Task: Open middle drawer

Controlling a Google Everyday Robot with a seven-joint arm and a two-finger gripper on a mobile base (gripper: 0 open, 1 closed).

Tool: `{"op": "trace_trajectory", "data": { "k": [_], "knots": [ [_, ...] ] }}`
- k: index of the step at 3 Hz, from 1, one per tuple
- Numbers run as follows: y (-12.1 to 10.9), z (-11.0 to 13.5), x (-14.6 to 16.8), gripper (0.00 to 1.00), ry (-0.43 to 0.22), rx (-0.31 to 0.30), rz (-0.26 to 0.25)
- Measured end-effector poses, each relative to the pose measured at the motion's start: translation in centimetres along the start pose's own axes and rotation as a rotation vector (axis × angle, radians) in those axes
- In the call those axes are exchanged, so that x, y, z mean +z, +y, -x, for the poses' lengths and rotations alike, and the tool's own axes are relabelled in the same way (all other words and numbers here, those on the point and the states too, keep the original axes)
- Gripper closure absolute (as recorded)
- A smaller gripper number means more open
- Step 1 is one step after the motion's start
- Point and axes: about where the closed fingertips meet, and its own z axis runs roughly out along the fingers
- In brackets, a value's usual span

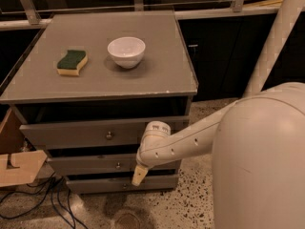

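Observation:
The grey cabinet has three drawers stacked in its front. The middle drawer is a long grey front of medium height with a small round metal knob at its centre. My gripper hangs at the end of the white arm, which reaches in from the right. It points downward in front of the middle drawer's right half, just right of and slightly below the knob. It covers part of the drawer front and holds nothing that I can see.
The taller top drawer with a bigger knob is above, the slim bottom drawer below. A white bowl and a green-and-yellow sponge sit on the cabinet top. A cardboard box and cables lie at the left.

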Motion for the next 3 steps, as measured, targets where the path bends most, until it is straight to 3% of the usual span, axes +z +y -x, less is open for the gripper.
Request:
{"op": "trace_trajectory", "data": {
  "k": [3],
  "knots": [
    [0.2,-2.0,3.2,0.00,0.065,-0.006,0.016]
  ]
}}
